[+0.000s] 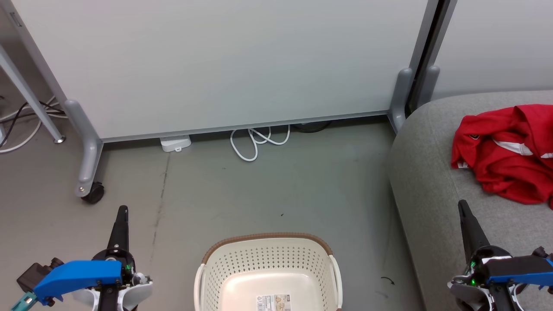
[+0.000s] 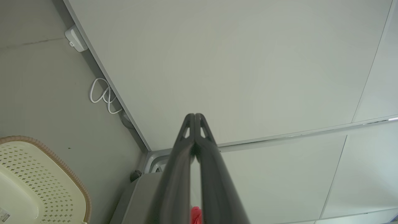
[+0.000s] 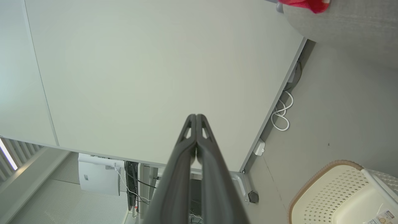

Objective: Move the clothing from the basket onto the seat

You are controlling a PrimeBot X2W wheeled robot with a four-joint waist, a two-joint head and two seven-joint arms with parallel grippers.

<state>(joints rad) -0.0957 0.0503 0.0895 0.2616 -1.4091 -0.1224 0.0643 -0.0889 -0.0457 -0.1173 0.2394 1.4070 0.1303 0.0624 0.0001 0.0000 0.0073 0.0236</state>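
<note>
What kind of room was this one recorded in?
Probably an office or lab corner staged as a living room: a pale grey rolling partition panel on a black caster, loose white cable on the grey floor, and a light grey fabric sofa seat.

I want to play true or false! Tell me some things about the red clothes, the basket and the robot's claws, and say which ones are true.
1. The red clothes lie on the grey sofa seat. True.
2. The basket stands on the floor beside the sofa. True.
3. The basket is full of clothes. False: the part that shows holds no clothes, only a sticker on its bottom.
4. The left claw and the right claw are both shut. True.
5. The right claw holds a red shirt. False: it holds nothing.
6. The white cable hangs from the basket. False: it lies looped on the floor by the wall panel.
</note>
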